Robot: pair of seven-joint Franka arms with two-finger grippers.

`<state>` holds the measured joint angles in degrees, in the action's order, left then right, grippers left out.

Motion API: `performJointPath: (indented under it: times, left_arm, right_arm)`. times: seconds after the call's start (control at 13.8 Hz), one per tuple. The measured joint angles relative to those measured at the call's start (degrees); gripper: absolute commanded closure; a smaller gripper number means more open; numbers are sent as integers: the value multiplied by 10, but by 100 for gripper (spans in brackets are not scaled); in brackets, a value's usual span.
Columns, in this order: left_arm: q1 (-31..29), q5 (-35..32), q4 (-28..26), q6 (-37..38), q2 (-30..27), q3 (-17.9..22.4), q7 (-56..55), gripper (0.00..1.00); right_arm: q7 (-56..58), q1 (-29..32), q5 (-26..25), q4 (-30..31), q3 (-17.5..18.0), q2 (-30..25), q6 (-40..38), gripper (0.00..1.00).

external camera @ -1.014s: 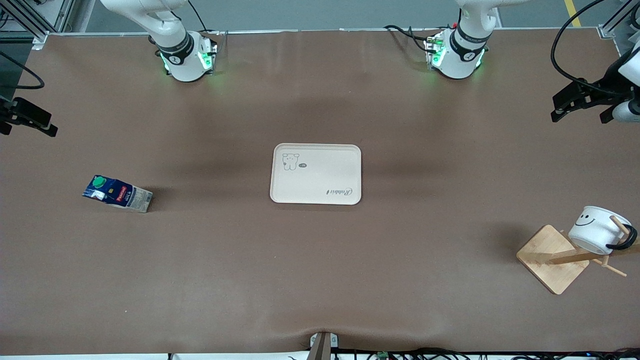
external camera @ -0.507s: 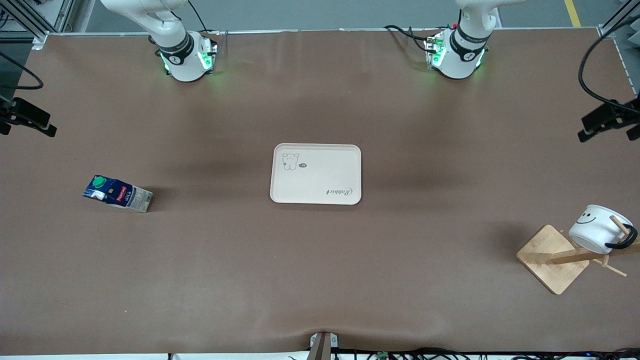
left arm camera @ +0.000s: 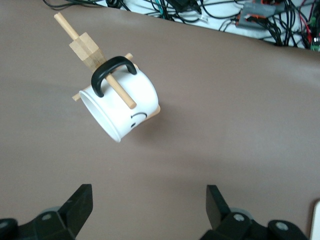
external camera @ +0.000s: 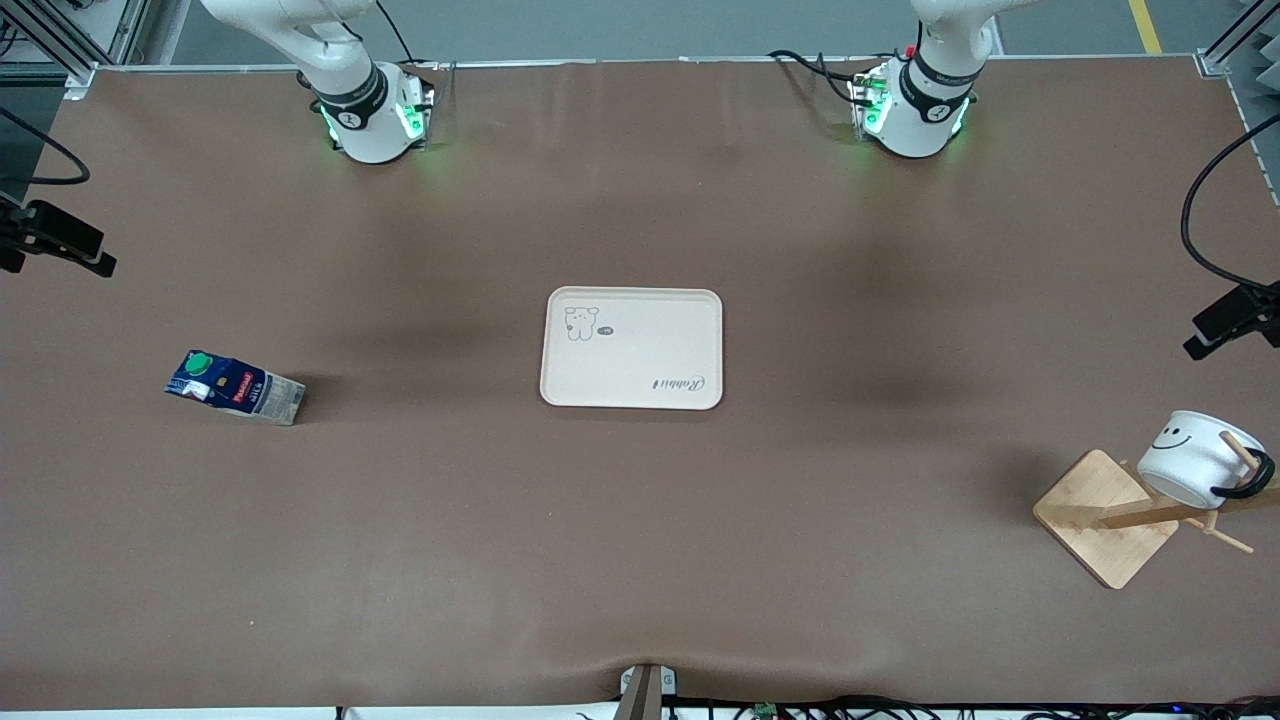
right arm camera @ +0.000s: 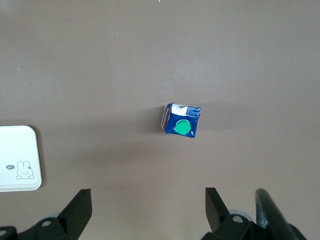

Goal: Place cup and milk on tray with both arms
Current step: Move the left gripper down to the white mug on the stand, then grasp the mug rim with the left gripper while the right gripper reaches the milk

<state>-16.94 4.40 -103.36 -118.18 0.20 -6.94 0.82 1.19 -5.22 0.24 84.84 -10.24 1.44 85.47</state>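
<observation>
Nearest the front camera, at the left arm's end of the counter (external camera: 640,560), a square wooden rack base (external camera: 1105,517) sits close to the counter's edge. The cup (external camera: 1190,458) hangs tilted by its black handle on a rack peg (left arm camera: 107,82), mouth angled sideways, smiley showing, off the counter surface. Left end effector (left arm camera: 150,207) is up in the air over the counter beside the rack, fingers spread wide, released, holding nothing; in the front view only part of it shows at the frame edge (external camera: 1225,320).

Farther from the camera, mid-counter, the tray (external camera: 631,348) lies flat with nothing on it, bear drawing at the corner nearer the right arm's base, bare brown counter on all four sides. At about the same depth, toward the right arm's end, the milk (external camera: 235,387) stands apart, green cap up, well apart from the tray with open surface between them.

Right end effector (right arm camera: 147,210) hangs over the counter near the milk, fingers spread, released, grasping nothing; the wrist view shows the carton (right arm camera: 181,121) straight below with a tray corner (right arm camera: 20,160) at the frame edge. In the front view it shows only at the edge (external camera: 55,240).

Farthest, both arm bases glow green along the counter's edge.
</observation>
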Motion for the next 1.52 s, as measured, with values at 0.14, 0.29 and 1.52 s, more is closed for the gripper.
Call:
performJointPath:
  times: [0.14,0.29,1.52]
  left_arm:
    - [-7,2,-39,-65,-2,0,4,0]
    - [-13,15,-82,-143,-1,0,24,0]
    - [-35,139,-117,-297,89,0,224,51]
  right_arm:
    - [0,2,0,0,0,1,0,0]
    - [0,3,0,0,0,2,0,0]
    - [0,4,0,0,5,26,18,0]
